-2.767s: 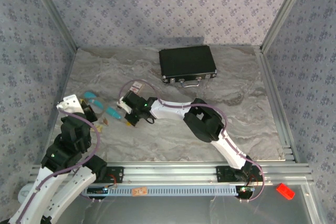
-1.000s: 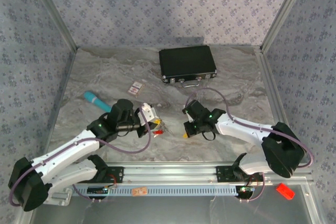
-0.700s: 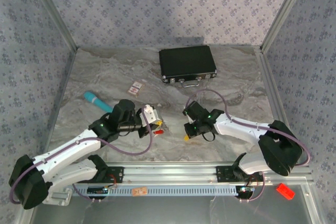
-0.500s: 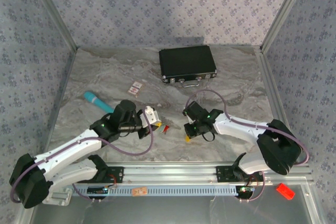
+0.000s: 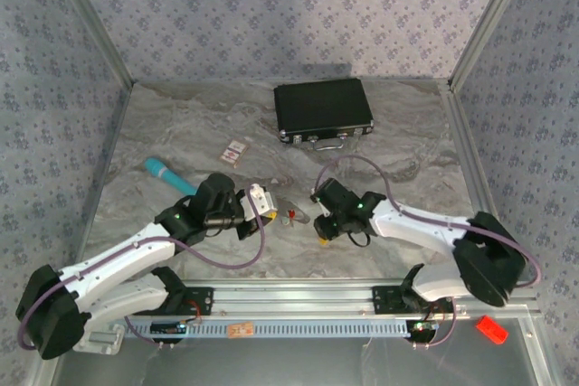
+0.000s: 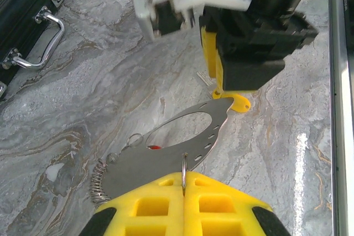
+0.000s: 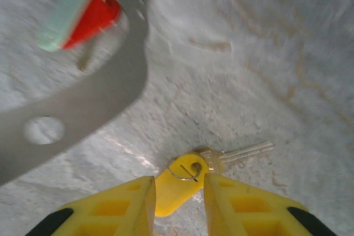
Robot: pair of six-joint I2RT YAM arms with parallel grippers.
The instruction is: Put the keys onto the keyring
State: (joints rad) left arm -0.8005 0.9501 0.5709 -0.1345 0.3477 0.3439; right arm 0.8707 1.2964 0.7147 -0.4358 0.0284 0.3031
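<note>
Left gripper: clenched on keyring wire; its metal plate juts forward.
Right gripper: open over key, just beside plate.
Behind, well apart: black case, teal stick.

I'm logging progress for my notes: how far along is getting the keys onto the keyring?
Done: only the keyring looks picked up. In hand: the left gripper pinches the keyring by its wire loop, with a red tag and a flat metal plate beside it; the right gripper hovers open over one yellow-headed key opposite. Left: the key sits apart from the loop, so threading is not yet done.
</note>
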